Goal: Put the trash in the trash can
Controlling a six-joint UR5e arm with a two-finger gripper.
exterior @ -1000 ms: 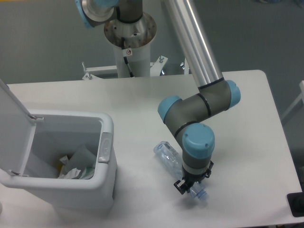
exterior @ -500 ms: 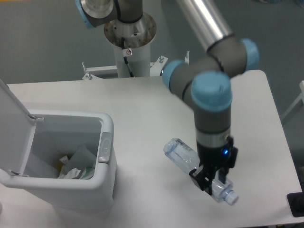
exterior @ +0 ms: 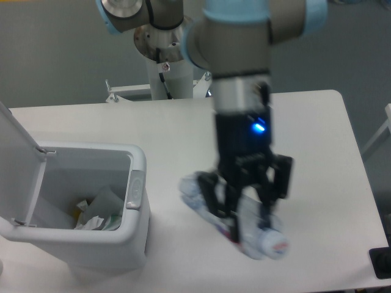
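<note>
A crushed clear plastic bottle (exterior: 201, 198) with a bluish label and white cap hangs high above the table, close to the camera and blurred. My gripper (exterior: 243, 204) is shut on the bottle's middle, fingers slanting down, a blue light glowing on its body. The bottle lies slanted, cap end at lower right. The trash can (exterior: 139, 201) is a light grey bin at the left with its flip lid (exterior: 15, 155) standing open. Inside it lie crumpled whitish pieces of trash (exterior: 98, 213). The bottle is to the right of the bin, apart from it.
The arm's base column (exterior: 166, 61) stands at the back edge of the white table (exterior: 324, 152). A dark object (exterior: 380, 264) shows at the lower right corner, off the table edge.
The gripper has lifted the bottle off the table, rising toward the camera and shifting left toward the bin; a second ago the bottle lay on the table.
</note>
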